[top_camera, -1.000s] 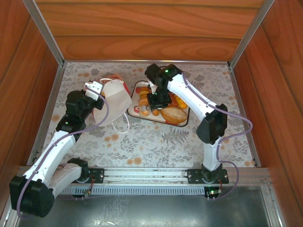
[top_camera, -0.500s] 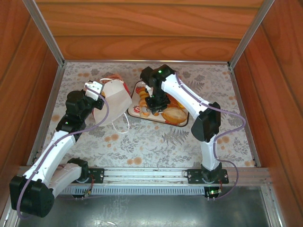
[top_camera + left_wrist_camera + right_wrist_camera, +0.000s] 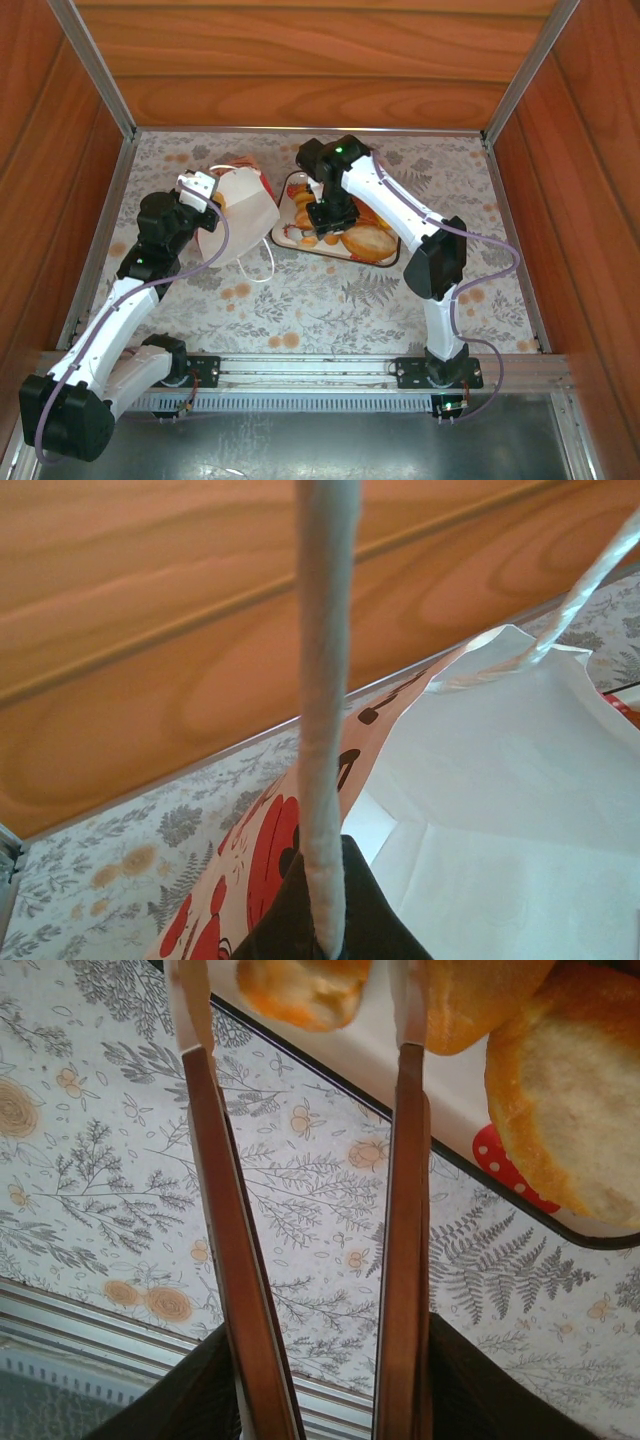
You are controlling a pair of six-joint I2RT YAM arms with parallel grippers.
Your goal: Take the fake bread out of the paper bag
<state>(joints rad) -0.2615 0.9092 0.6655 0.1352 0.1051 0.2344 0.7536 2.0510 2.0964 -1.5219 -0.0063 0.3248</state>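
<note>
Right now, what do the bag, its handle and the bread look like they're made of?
The bag looks like thin matte white paper, with sharp fold creases and red printing on the outside. Its handle looks like twisted white cord with a fibrous surface. The bread is probably foam or soft plastic: it has a matte, finely pored face and evenly coloured orange edges, though I can't be sure from looks alone.

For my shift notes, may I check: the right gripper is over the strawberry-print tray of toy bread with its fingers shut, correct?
Not quite. The right gripper is over the strawberry-print tray of toy bread, but its fingers stand well apart, so it is open, not shut. The right wrist view shows this.
</note>
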